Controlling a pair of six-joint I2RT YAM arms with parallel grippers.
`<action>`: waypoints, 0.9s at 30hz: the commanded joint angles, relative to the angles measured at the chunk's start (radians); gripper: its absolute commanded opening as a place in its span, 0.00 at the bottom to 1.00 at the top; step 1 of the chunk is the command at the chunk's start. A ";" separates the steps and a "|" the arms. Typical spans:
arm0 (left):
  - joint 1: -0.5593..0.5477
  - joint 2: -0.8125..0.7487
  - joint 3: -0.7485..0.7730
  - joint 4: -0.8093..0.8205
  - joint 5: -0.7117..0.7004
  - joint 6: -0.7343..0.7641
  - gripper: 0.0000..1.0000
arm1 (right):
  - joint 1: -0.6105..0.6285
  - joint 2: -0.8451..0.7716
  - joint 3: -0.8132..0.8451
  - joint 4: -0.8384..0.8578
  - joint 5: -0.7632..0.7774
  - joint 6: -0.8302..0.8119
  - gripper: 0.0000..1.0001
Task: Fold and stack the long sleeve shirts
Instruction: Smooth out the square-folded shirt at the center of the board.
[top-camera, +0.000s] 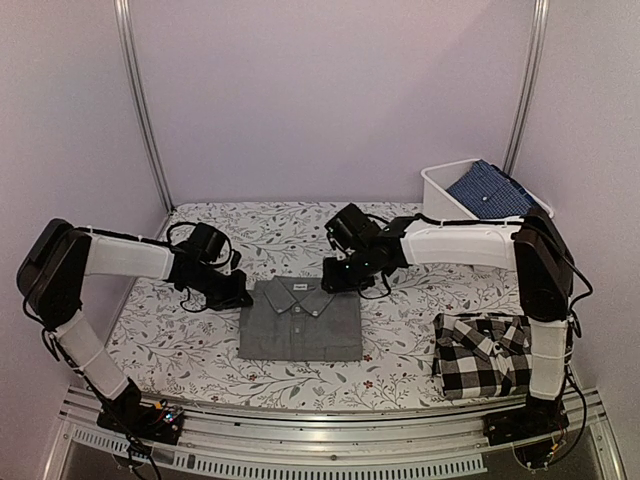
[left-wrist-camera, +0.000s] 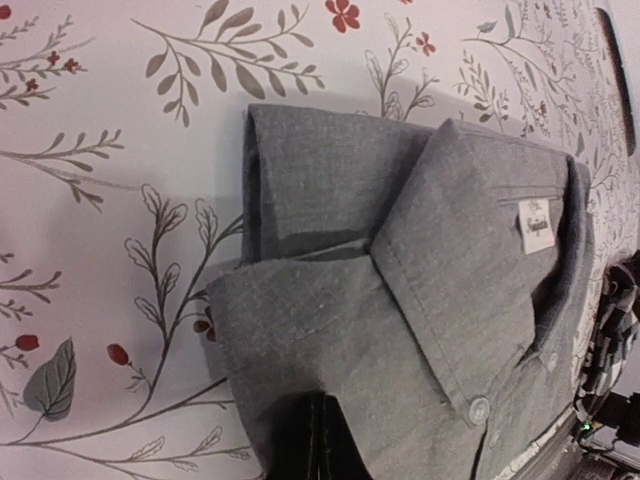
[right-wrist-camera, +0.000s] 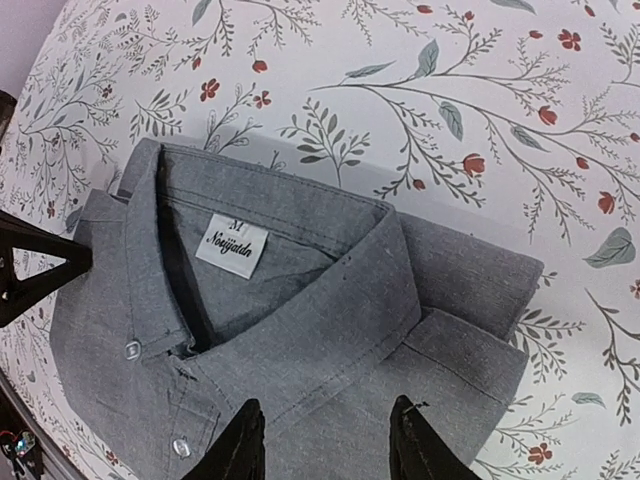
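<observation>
My left gripper (top-camera: 228, 290) sits at the left corner of the collar end of the plain mid-grey collared button-up cloth shirt (top-camera: 300, 320), which lies folded into a rectangle, collar away from my bases, in the middle of the white cloth table cover printed with grey leaves and red flowers (top-camera: 280, 225). In my left wrist view its dark fingers (left-wrist-camera: 320, 445) stand pressed together over the grey cloth; I cannot tell whether any cloth is pinched between them.

My right gripper (top-camera: 337, 278) hangs over the right corner of that same end. Its two black fingers (right-wrist-camera: 240, 445) stand apart above the shirt's shoulder, with grey cloth showing between them.

Inside the collar is a small white label (right-wrist-camera: 231, 246). It carries the letter "M" and, below it, a script word beginning with "N" that I cannot read with certainty. Two pale buttons (right-wrist-camera: 133, 349) run down the placket below the collar.

The folded cloth shirt with bold black-and-white checks (top-camera: 482, 355) lies well apart from the grey shirt, to its right. Beyond and right of the grey shirt stands a white plastic bin (top-camera: 438, 183) holding a blue patterned cloth (top-camera: 490, 190).
</observation>
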 joint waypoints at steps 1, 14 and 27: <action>0.034 0.031 0.002 0.054 0.020 0.036 0.00 | 0.000 0.123 0.047 0.037 -0.027 -0.009 0.42; -0.026 -0.052 0.119 -0.042 -0.041 0.080 0.25 | -0.008 0.134 0.001 0.059 -0.008 0.006 0.56; -0.352 0.081 0.200 0.088 -0.017 -0.091 0.25 | -0.044 -0.314 -0.300 0.060 0.218 0.058 0.98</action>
